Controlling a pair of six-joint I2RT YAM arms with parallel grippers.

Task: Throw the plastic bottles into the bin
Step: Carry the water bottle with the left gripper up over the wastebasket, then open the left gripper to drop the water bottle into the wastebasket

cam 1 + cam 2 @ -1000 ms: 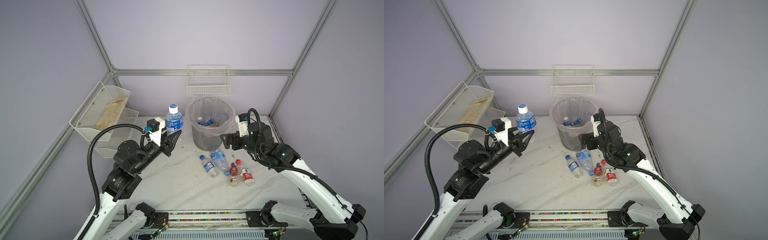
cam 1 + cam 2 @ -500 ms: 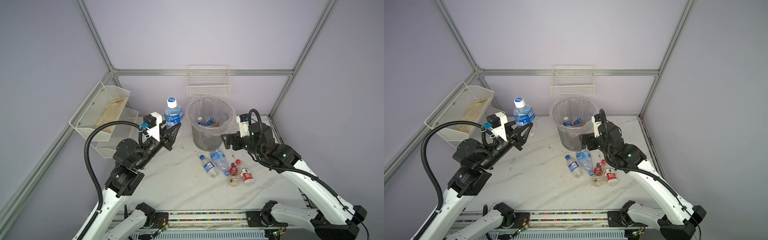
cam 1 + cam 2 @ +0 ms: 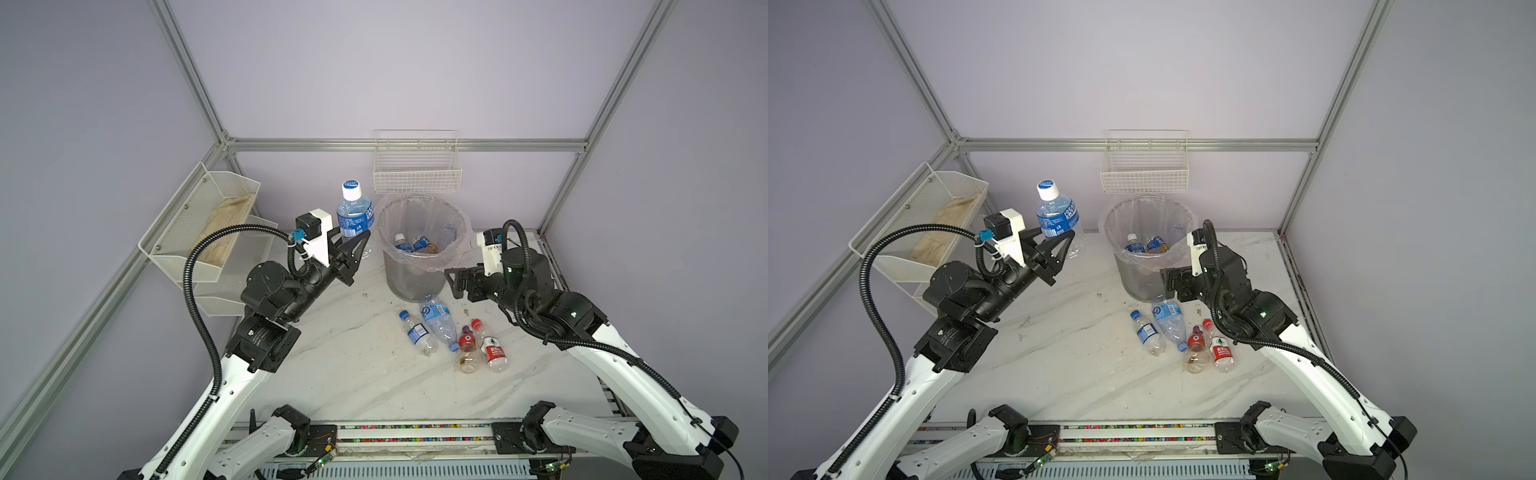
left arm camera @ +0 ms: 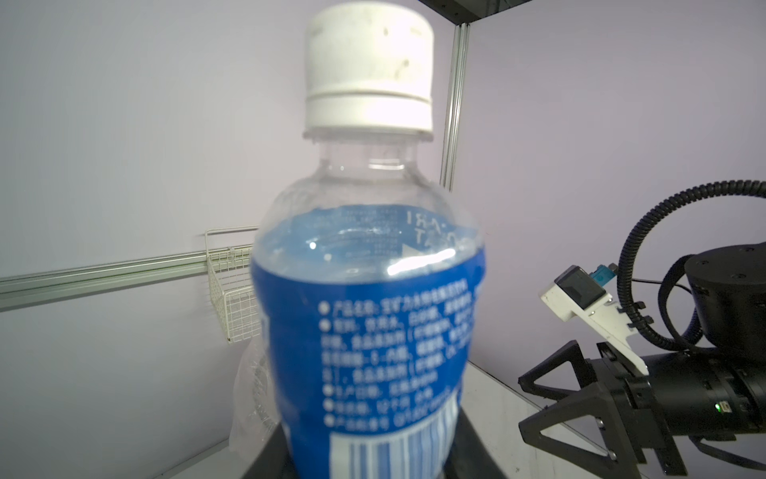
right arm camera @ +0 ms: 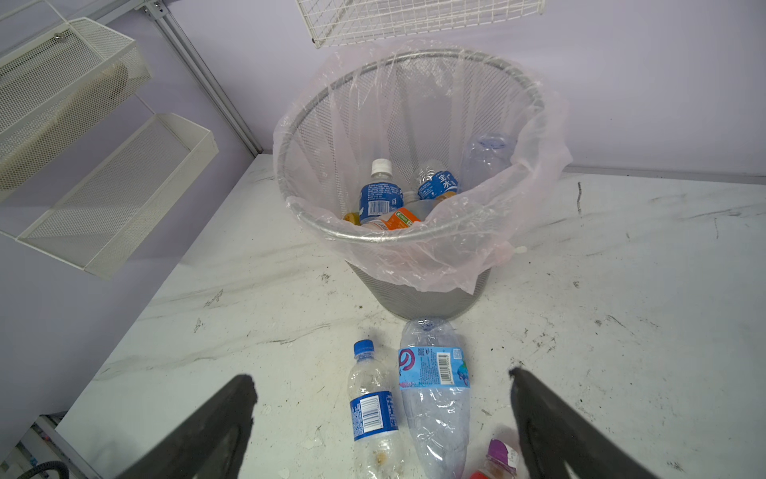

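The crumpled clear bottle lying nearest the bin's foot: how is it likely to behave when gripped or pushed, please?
The crumpled bottle looks empty and dented, so it is probably light and apt to give under a grip. Lying on its side on the table, it may roll if nudged, though its dents might check that.

Both top views look steeply down from high above the front edge of the tabletop (image 3: 340,374) toward its back edge, taking in the whole surface. The left wrist camera sits very close behind a blue-labelled bottle (image 4: 369,331), facing the back wall's wire basket (image 4: 232,298). The right wrist camera looks down from near the bin (image 5: 414,294), which both top views also show.
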